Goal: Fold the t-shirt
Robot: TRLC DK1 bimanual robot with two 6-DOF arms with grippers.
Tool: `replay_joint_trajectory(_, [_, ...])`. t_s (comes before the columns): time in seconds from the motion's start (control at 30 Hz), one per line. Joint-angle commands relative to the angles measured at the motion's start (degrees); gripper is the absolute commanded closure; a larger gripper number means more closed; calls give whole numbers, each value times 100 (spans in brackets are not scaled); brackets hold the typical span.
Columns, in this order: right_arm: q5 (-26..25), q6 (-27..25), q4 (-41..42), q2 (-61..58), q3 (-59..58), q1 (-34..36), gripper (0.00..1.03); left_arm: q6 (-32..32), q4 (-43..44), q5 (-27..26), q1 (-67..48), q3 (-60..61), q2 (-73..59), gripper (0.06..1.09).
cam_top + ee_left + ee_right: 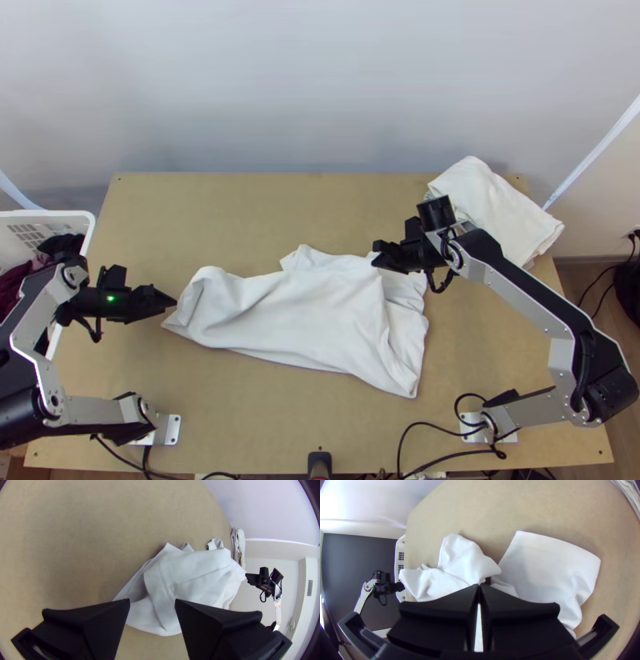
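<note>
Across the middle of the worktop (256,408), a white t-shirt (296,320), creased and loosely bunched, with overlapping layers at the right-hand end. At its far side, the right claw (479,586) pressed together, pinching a bit of fabric; just beside its left end, the left claw (152,601), spread and empty. Probably at the straightening stage, before any proper fold. For a sound grip, bring the left claw in low over the loose edge and close on enough fabric, without scraping the worktop. Then draw gently outwards, keeping the tension even, and lay down slowly. Best not to yank: apt to slip from a shallow pinch, or to drag the tucked layers into fresh creases. Keep well away from the folded white cloth (496,208) at the far right corner.
</note>
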State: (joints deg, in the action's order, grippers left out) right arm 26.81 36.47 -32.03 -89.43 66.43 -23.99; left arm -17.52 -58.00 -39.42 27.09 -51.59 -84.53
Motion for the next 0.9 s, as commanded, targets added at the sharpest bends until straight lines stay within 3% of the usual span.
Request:
replay_joint_trajectory(0.0, [-18, 150, -14, 180, 115, -45, 100, 117, 166, -4, -125, 88, -195, 42])
replay_joint_trajectory(0.4, [-18, 150, -22, 215, 71, -36, 100, 513, 386, -4, -573, -114, -494, 42])
replay_joint_trajectory(0.53, [-18, 141, -14, 206, 80, -36, 100, 600, 394, -13, -705, -140, -468, 47])
replay_joint_trajectory(0.8, [-18, 115, -14, 189, 89, -27, 100, 750, 456, -13, -846, -220, -415, 48])
replay_joint_trajectory(0.87, [-18, 115, -14, 189, 71, -27, 100, 882, 632, -13, -846, -202, -327, 64])
